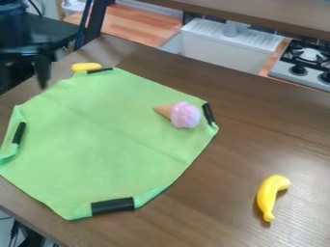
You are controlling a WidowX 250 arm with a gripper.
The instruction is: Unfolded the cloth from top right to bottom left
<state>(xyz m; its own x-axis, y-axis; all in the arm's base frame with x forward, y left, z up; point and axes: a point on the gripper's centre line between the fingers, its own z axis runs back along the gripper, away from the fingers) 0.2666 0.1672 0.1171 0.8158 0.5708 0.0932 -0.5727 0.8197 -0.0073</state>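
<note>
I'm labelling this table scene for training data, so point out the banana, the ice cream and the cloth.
Banana (pixel 268 194): camera view, middle of its curved body.
Ice cream (pixel 185 115): camera view, the pink scoop.
Cloth (pixel 97 149): camera view, its flat green middle.

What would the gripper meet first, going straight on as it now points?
The gripper points down: likely the green cloth at its edge, or the table beside it; depth is unclear.

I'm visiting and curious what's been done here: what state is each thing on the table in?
Cloth: spread open, creased, some edges curled up.
Ice cream cone: lying on its side.
Banana: lying on bare wood.
Yellow thing: partly hidden by the cloth.
</note>
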